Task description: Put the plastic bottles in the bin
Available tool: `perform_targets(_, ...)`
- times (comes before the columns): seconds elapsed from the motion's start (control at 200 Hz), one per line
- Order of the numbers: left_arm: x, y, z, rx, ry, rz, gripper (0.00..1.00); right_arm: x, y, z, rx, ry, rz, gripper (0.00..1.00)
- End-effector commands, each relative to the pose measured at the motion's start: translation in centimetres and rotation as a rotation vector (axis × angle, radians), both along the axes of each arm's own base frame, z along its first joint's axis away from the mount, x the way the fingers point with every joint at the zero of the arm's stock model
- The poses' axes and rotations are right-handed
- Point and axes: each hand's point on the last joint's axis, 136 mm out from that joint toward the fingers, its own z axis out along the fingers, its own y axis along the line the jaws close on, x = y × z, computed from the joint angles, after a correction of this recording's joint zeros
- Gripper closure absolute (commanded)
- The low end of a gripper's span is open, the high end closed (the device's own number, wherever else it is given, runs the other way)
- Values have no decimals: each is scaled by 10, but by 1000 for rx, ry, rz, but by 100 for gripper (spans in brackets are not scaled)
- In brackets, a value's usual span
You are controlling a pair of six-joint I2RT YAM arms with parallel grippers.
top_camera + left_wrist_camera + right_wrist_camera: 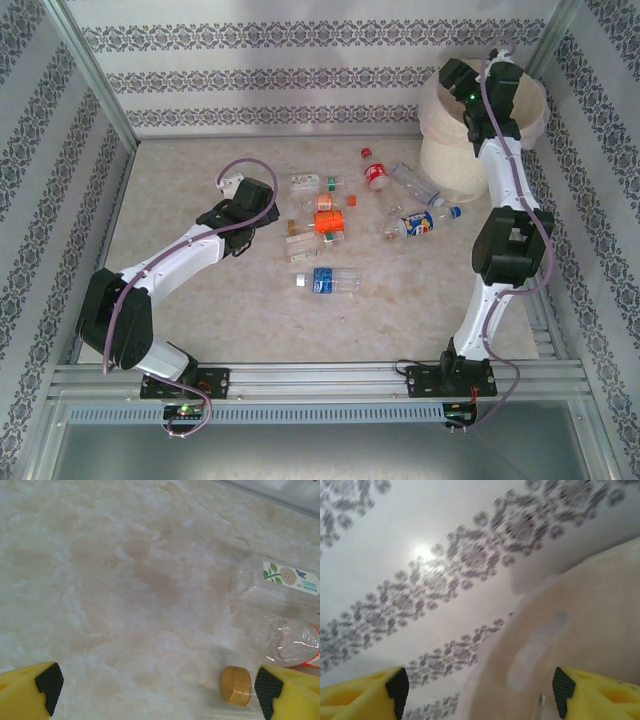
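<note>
Several plastic bottles (325, 281) lie scattered on the table (200, 330), left of the bin (450, 165), which stands at the far right. Left gripper (155, 685): spread wide, empty, low beside the bottles, gold cap (235, 685) just beside one finger. Right gripper (480, 685): spread wide, empty, over the bin.

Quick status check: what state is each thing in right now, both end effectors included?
Left end effector: open, empty, low over the table.
Right end effector: open, empty, at the bin.
Bin: upright, bag-lined.
Bottles: lying on the table, outside the bin.
</note>
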Motion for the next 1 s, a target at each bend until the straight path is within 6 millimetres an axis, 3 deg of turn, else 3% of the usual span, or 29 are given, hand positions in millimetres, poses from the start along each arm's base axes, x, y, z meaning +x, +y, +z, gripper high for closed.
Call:
perform_targets(0.0, 8, 0, 7, -8, -15, -10, 0, -11, 16, 29, -43, -42, 74, 22)
perform_targets(0.21, 10, -15, 5, -48, -12, -91, 0, -28, 16, 54, -50, -73, 53, 16)
perform_targets(0.38, 8, -28, 2, -85, 7, -163, 0, -51, 30, 73, -122, -100, 56, 9)
perform_targets(0.43, 6, -31, 0, -96, 18, -175, 0, -59, 34, 76, -137, -103, 59, 3)
perform_targets(0.57, -1, -35, -9, -141, 67, -168, 0, -83, 51, 77, -162, -108, 97, 2)
perform_targets(0.685, -7, -33, -18, -177, 93, -123, 0, -106, 80, 66, -228, -117, 190, 2)
perform_targets(0.789, -11, -25, -28, -189, 116, -51, 0, -131, 122, 43, -357, -113, 325, 2)
perform_targets(0.994, -16, -13, -41, -224, 152, 57, 0, -205, 214, -40, -705, -90, 631, 2)
